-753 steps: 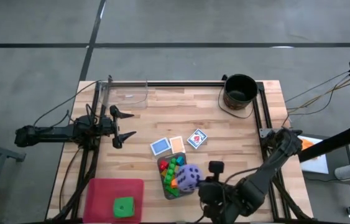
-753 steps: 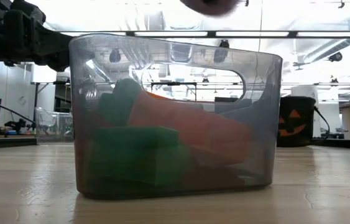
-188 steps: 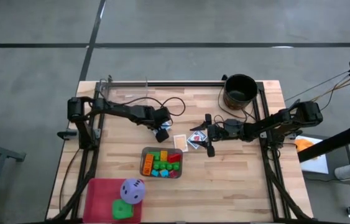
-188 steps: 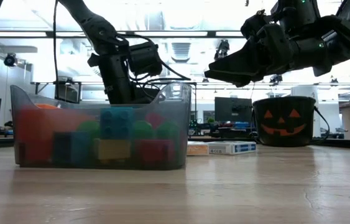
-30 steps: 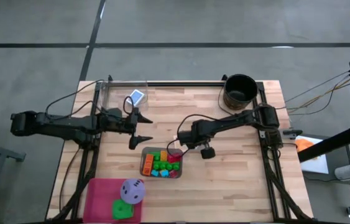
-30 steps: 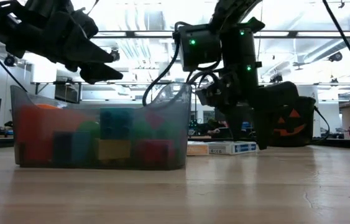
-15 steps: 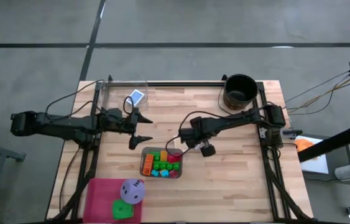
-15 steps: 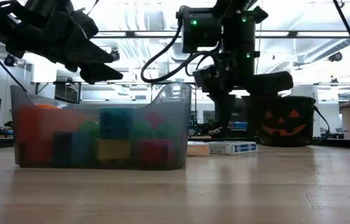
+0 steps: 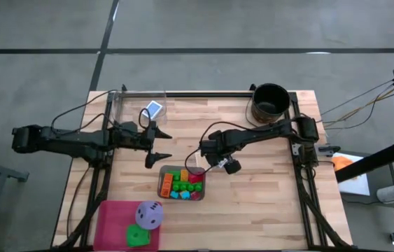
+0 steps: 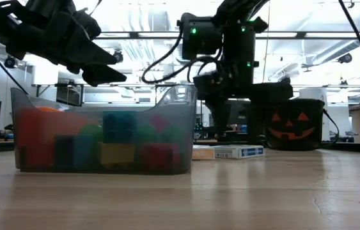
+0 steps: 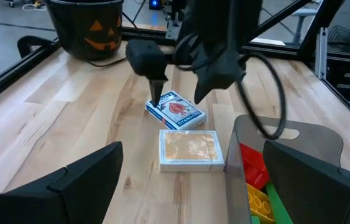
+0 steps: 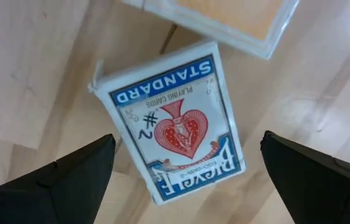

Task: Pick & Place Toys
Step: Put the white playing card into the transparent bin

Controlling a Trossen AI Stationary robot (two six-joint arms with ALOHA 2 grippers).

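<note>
A blue-backed card deck [image 12: 175,127] lies flat on the wood beside an orange card box [image 11: 190,149]. My right gripper [image 12: 187,158] points down over the blue deck, open, with one finger on either side of it and clear of it; in the high view the right gripper [image 9: 209,159] hides both decks. The grey tray [image 9: 162,183] holds several bright blocks [image 9: 183,184]. My left gripper [image 9: 160,143] waits open above the table's left part. A purple die [image 9: 149,215] and a green die [image 9: 138,236] sit in the pink bin [image 9: 113,217].
A black pumpkin-face bucket [image 9: 270,103] stands at the far right corner. A clear container at the far left holds a blue card [image 9: 154,108]. The tray's end wall [image 11: 268,134] stands close to the two decks. Bare wood lies right of and nearer than the tray.
My right gripper has rolled about its downward axis above the decks, and its fingers now straddle the blue deck; it has opened. Neither deck has moved.
</note>
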